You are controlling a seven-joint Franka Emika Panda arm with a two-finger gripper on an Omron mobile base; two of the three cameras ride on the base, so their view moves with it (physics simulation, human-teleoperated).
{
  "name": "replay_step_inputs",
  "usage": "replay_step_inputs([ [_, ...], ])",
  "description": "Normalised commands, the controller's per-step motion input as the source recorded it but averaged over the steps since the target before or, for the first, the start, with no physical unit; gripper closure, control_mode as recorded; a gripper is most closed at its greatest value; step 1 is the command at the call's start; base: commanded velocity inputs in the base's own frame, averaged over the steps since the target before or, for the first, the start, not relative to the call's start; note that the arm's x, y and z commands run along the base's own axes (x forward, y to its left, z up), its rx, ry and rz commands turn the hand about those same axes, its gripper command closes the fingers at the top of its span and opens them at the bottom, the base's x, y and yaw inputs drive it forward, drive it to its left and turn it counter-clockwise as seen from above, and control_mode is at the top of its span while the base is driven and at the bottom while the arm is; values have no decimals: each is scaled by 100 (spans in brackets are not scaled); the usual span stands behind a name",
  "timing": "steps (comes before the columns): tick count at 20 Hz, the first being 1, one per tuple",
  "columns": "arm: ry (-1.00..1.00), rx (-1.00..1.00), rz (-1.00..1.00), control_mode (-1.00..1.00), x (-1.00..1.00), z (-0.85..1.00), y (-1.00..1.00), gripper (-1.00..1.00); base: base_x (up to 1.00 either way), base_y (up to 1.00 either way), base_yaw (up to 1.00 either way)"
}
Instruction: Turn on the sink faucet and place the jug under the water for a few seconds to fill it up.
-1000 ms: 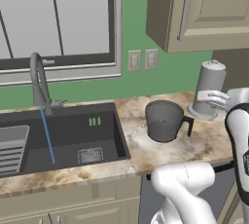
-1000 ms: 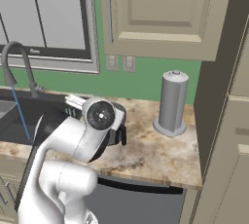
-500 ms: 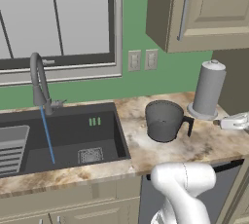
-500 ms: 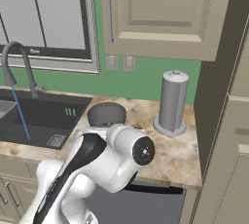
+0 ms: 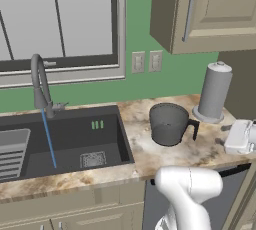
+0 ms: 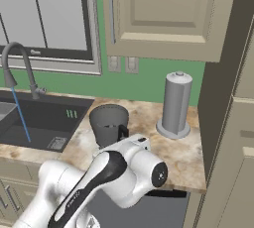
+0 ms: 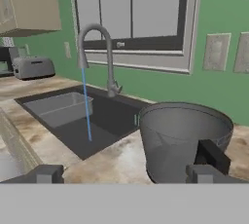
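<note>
Running in a thin blue line, the water (image 5: 49, 139) dropping from the sink faucet (image 5: 41, 85) into the sink (image 5: 70, 139), landing left of the drain grate (image 5: 93, 159). Sitting upright on the counter (image 5: 145, 149) to the right of the sink, well apart from the stream, the jug (image 5: 169, 123), handle (image 5: 193, 127) pointing away from the sink. Standing beyond the jug, further from the sink, the paper-towel roll (image 5: 214, 92). Hovering low on the near side of the jug, the gripper (image 7: 126, 174), fingertips (image 7: 47, 174) spread wide apart and clasping nothing, the right-hand tip overlapping the jug's handle in the hand view, contact hard to judge. Getting cut off at the frame's left edge, the ribbed rack (image 5: 12, 152).
</note>
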Motion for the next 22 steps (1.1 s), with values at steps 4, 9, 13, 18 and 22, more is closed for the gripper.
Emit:
replay_step_inputs([
  [4,-17,-6,15,-100,14,-32,-1,-100,0,0,0],
  [9,-5,0,4,-100,15,-16,-10,-100,0,0,0],
  [13,0,0,0,-100,28,-4,-22,-100,0,0,0],
  [18,0,0,0,-100,28,-8,-20,-100,0,0,0],
  [22,0,0,0,-100,26,-14,-22,-100,0,0,0],
])
